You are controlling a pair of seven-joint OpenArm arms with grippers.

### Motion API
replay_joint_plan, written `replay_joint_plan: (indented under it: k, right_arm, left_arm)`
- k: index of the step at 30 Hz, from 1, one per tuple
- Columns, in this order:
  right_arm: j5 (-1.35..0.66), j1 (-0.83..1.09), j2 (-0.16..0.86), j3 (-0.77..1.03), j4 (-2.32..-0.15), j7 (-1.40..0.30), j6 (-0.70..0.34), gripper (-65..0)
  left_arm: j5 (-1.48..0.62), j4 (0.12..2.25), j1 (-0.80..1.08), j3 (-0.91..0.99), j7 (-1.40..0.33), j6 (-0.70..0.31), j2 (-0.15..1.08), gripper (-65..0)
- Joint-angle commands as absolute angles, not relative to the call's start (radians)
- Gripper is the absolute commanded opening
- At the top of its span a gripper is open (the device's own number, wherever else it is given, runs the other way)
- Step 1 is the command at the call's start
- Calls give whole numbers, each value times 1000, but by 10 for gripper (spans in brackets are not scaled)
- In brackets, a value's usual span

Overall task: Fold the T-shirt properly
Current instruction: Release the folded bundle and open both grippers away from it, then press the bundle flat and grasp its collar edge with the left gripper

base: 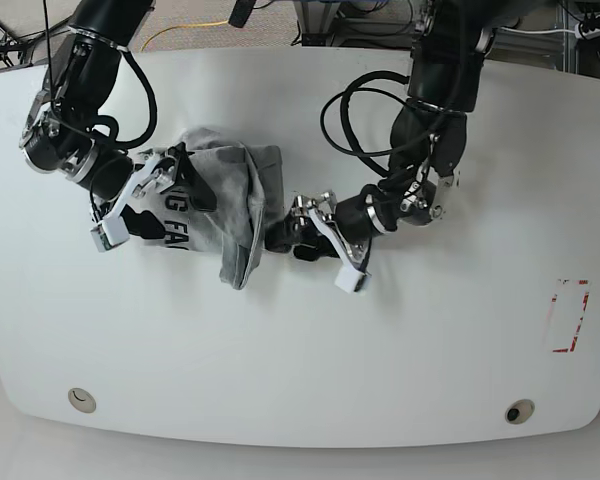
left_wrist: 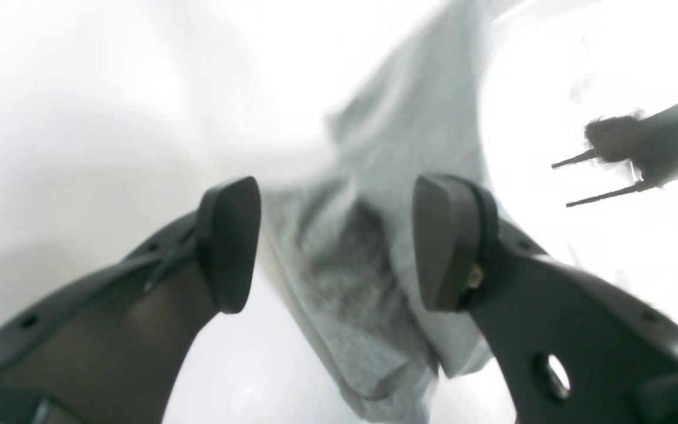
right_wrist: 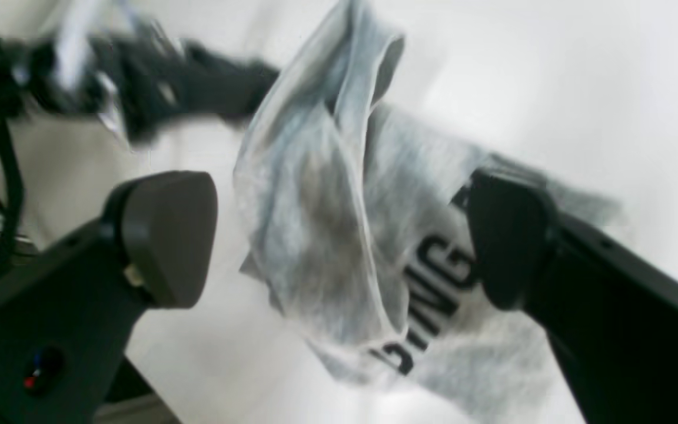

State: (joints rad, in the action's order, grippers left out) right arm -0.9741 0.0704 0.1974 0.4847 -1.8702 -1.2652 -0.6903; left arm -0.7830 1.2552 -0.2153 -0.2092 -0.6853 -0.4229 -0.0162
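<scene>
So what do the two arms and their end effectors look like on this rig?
Both arms are black, jointed, with loose black cables looping beside them. The left end effector has dark angular fingers with flat, rounded-wedge pads and round holes along the finger bodies. The right end effector has the same build, with a small red-and-blue mark on one finger body. In the base view both carry white brackets at the wrist.

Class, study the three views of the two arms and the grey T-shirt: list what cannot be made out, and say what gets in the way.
- Printed lettering on the T-shirt: right wrist view, only part shows; folds and a finger cover the rest.
- Whether the left gripper touches the cloth: left wrist view, motion blur.
- Dark shape beyond the shirt: left wrist view, blurred and overexposed.
- Shirt's sleeves and neck: base view, bunched cloth hides them.
</scene>
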Motion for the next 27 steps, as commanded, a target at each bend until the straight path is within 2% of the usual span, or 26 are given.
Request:
replay_joint_plan:
  k: [1,6,14,19,23,27]
  right_arm:
    - [-995,73,214,460,-1886,-1241,-698,0]
    - [-912,70,200,346,-1890,-1234,-698,0]
    - [-728,41,176,274,-1882,-1179,-698,0]
    - [-657,21,176,166,-1854,-1147,-698,0]
    - [-677,48,176,113,-1859,-1145,-698,0]
    - [-728,58,176,51,-1859,-1145,-698,-65]
  left_arm:
    - [-828,1307,-220,-209,-673,-433,16,-271]
    - [-912,1354,-202,-166,-673,-433,151,-271]
    - [-951,1483,-76,-127,-673,-433,332,-271]
    - [-951,1521,-31,-127,-673,-433,389,-271]
    - [-951,1558,10,-125,-671,-433,412,-271]
    - [-951,1560,13,-125,-671,-433,412,-271]
